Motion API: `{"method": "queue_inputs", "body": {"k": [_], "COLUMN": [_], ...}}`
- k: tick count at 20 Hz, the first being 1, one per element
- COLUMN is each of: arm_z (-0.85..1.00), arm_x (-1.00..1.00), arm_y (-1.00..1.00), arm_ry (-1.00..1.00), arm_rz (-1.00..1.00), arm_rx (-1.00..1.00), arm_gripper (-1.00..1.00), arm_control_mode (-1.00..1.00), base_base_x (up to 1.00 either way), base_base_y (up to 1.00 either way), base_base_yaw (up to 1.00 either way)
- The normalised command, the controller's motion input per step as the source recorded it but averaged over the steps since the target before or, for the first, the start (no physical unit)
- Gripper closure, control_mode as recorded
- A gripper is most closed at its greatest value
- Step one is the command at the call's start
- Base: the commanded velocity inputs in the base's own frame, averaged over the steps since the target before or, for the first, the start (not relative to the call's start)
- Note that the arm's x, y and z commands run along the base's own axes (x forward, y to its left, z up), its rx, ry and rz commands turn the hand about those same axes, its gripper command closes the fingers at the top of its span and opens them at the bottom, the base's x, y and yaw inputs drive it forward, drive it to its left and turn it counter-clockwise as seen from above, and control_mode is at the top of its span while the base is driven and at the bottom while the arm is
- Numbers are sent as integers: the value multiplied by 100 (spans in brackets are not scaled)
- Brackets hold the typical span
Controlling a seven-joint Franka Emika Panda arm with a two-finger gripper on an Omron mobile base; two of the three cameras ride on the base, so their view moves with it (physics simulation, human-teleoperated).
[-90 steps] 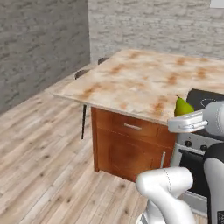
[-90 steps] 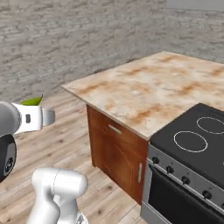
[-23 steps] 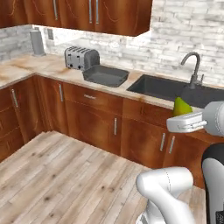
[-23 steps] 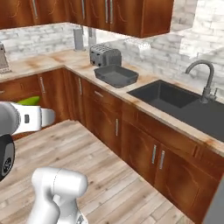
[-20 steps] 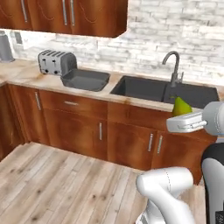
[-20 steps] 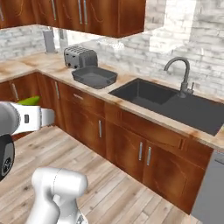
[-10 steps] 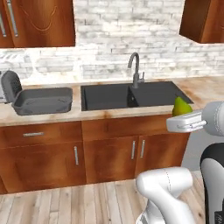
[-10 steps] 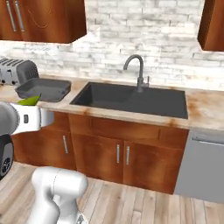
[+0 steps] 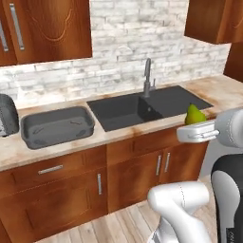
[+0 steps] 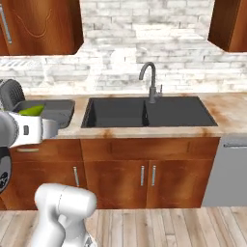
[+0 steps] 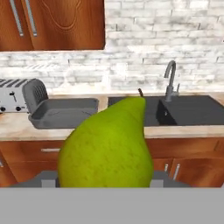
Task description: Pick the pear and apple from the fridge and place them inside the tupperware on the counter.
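Kitchen: sink (image 10: 147, 112), wooden cabinets (image 10: 144, 169).

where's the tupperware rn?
On the counter, left of the sink and right of the toaster: tupperware, empty.

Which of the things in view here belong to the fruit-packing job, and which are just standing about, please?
Job:
pear, held in the gripper
tupperware
counter

Standing about:
sink
faucet
toaster
dishwasher
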Motion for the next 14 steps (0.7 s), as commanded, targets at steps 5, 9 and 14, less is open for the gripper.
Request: {"method": "queue_inputs", "body": {"k": [5, 9, 14], "arm_z": [0, 0, 0], "arm_x": [0, 0, 0], "arm_y": [0, 0, 0], "arm_ry": [0, 0, 0], "arm_rz": [0, 0, 0], "arm_rx": [0, 0, 0], "arm_gripper": [100, 100, 100], "arm_control_mode": [100, 100, 100], "base_base_x": [24, 36, 55], "base_base_y": [100, 91, 60], "base_base_yaw": [-23, -25, -36]}}
